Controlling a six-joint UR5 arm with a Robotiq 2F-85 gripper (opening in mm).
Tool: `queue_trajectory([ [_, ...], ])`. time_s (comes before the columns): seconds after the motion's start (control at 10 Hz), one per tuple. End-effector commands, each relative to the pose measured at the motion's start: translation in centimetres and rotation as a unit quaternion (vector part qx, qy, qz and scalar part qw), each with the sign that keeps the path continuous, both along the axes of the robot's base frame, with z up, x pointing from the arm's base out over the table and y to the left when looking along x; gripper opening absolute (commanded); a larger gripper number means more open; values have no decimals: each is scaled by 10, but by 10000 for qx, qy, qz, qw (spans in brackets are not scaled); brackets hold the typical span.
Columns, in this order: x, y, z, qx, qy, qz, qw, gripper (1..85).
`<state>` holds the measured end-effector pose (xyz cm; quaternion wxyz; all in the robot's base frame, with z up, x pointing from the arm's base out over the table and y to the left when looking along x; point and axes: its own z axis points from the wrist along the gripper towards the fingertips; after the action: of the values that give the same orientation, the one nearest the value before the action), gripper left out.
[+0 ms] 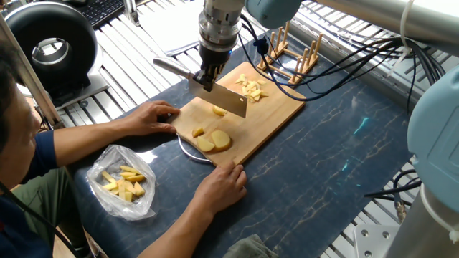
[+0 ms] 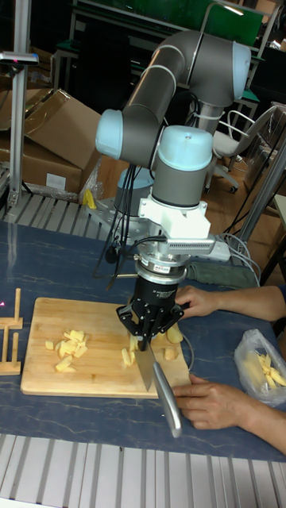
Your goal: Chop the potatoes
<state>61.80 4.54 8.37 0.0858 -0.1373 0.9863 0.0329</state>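
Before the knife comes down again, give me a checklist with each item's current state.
1. Claw shut on the knife: ok.
2. Blade raised above the cutting board: ok.
3. A potato piece near the blade: ok.
4. Person's hands off the cutting area: ok, they sit at the board's edges, though the one by the handle side is close.
5. Blade exactly over the piece: cannot tell.

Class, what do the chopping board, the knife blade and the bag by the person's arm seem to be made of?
Chopping board: probably wood or bamboo, pale tan, matte. Knife blade: apparently metal, grey with dull sheen. Bag: clear, crinkled plastic film showing yellow pieces inside.
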Motion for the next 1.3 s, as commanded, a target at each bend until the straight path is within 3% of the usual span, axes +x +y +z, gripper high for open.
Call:
queue_trajectory([
  [0.0,0,0,0,67,9,-225,9997,10],
  [1.2,2,-1,-1,121,-28,-312,9994,10],
])
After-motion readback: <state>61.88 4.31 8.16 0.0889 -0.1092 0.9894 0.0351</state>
